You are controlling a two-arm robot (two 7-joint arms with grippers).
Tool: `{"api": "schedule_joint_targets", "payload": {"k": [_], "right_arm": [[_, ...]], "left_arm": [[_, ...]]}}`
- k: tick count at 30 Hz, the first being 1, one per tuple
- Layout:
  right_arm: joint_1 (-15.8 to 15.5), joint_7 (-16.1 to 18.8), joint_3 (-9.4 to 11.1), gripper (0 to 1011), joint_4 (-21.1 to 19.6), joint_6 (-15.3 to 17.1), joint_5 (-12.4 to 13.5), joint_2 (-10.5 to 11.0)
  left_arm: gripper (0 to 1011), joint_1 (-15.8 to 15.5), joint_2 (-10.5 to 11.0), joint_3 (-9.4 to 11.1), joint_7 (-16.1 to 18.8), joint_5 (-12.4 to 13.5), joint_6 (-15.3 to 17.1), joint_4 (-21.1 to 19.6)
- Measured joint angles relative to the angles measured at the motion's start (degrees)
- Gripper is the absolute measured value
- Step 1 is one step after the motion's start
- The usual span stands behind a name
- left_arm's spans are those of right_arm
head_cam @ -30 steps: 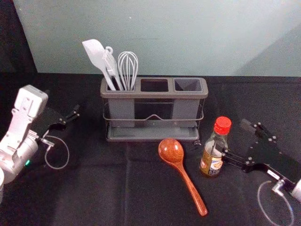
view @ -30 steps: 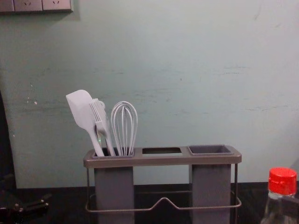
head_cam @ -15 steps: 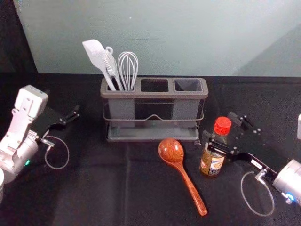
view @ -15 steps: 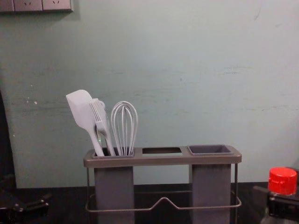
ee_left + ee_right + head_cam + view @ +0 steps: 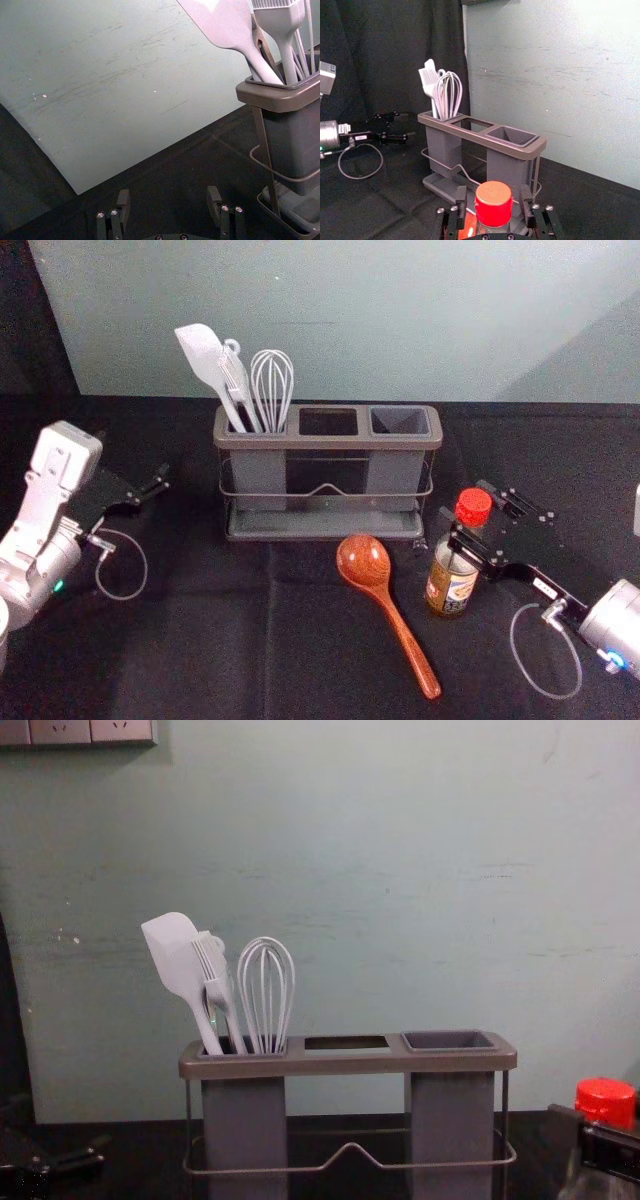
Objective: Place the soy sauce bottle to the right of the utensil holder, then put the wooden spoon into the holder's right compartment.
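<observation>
At lower centre in the head view, the glossy reddish-brown wooden spoon [image 5: 385, 595] lies with its bowl toward the utensil holder [image 5: 330, 443]. Right of it, the red-capped soy sauce bottle [image 5: 450, 588] stands upright between the wide jaws of my right gripper [image 5: 467, 506], straddled, I judge, for gripping. My left gripper [image 5: 168, 194] idles mid-left, jaws wide. Upper centre, the right compartment [image 5: 400, 422] has room.

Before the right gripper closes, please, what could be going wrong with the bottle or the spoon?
The right gripper is open around the upper part of the soy sauce bottle, so an uneven closing might tip it. The wooden spoon lies close to the bottle's left; carrying the bottle low that way could push it.
</observation>
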Motion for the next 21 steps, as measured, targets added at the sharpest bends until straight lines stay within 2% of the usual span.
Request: {"api": "schedule_joint_targets", "payload": {"k": [5,6,10,16,19,21], "right_arm": [[-0.3,0.5,0.5,551,-0.3,0.3,-0.5,-0.4],[-0.4,0.6,0.6,488,-0.5,0.4,-0.7,-0.5],[-1.0,0.9,1.3,393,-1.2,0.6,-1.1,-0.7],[-2.0,0.7,3.4,390,-2.8,0.6,-2.2,0.0],[-2.4,0.3,5.8,390,-3.4,0.7,-2.4,0.8],[-2.4,0.2,6.6,390,-3.4,0.8,-2.5,1.0]], "left_arm": [[1005,0.0,0.0,0.0,0.0,0.0,0.0,0.0],[1005,0.0,0.0,0.0,0.0,0.0,0.0,0.0],[1005,0.0,0.0,0.0,0.0,0.0,0.0,0.0],[1005,0.0,0.0,0.0,0.0,0.0,0.0,0.0],[1005,0.0,0.0,0.0,0.0,0.0,0.0,0.0],[1005,0.0,0.0,0.0,0.0,0.0,0.0,0.0]]}}
